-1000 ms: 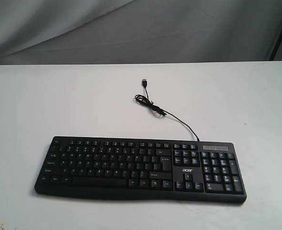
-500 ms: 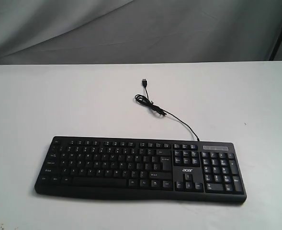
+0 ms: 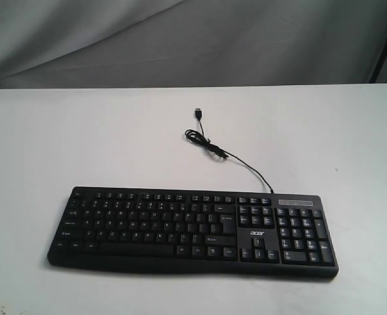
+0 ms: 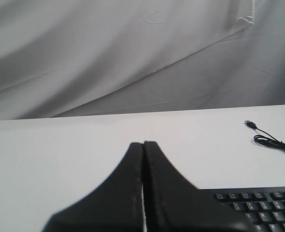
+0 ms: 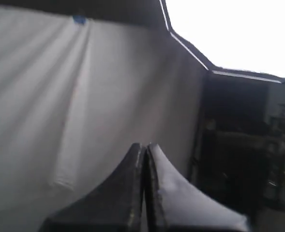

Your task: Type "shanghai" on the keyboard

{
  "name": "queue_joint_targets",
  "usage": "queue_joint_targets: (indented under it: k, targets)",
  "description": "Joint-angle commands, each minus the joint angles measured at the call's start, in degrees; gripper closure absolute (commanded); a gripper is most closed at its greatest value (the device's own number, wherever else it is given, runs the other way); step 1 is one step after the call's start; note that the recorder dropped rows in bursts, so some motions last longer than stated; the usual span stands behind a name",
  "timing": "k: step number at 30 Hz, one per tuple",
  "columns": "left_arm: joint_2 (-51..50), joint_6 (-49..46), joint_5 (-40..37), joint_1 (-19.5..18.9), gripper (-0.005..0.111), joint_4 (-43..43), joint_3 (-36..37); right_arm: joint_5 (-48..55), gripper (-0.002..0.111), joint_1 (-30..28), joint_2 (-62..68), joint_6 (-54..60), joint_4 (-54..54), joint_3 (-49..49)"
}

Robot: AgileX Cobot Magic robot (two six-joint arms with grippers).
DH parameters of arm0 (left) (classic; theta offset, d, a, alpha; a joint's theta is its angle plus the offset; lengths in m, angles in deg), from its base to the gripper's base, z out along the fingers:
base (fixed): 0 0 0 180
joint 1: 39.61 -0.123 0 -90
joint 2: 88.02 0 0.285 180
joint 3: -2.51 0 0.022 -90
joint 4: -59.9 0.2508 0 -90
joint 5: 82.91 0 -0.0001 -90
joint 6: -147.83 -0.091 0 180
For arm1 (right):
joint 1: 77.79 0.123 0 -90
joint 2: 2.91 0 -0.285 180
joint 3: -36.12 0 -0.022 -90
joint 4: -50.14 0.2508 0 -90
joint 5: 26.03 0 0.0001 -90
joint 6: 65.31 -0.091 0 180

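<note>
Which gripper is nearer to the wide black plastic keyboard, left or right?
Left. The left gripper hovers over the white table, with the wide black plastic keyboard close beside it. The right gripper points at the grey curtain; its view shows no keyboard.

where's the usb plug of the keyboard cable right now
In the exterior view the usb plug lies loose on the white table, near the middle, beyond the keyboard and just past the cable's coiled loop.
</note>
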Motion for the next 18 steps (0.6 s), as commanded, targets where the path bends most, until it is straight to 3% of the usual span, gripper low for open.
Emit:
queue_joint_targets:
  k: [1, 4, 6, 11, 14, 18]
  targets:
    - [0.1, 0.2, 0.3, 0.4, 0.107, 0.0, 0.1, 22.1, 0.108, 0.3, 14.2, 6.1, -13.3, 12.2]
    - [0.1, 0.2, 0.3, 0.4, 0.107, 0.0, 0.1, 38.4, 0.108, 1.2, 22.3, 10.6, -11.1, 18.6]
    - [0.1, 0.2, 0.3, 0.4, 0.107, 0.0, 0.1, 46.8, 0.108, 1.2, 28.0, 18.3, -1.0, 23.0]
    - [0.1, 0.2, 0.3, 0.4, 0.107, 0.0, 0.1, 58.3, 0.108, 1.5, 40.8, 63.4, 47.0, 29.5]
    - [0.1, 0.2, 0.3, 0.4, 0.107, 0.0, 0.1, 66.4, 0.108, 4.4, 47.9, 80.3, 68.3, 30.3]
    - [0.1, 0.2, 0.3, 0.4, 0.107, 0.0, 0.1, 64.1, 0.108, 12.8, 54.0, 82.2, 68.9, 30.3]
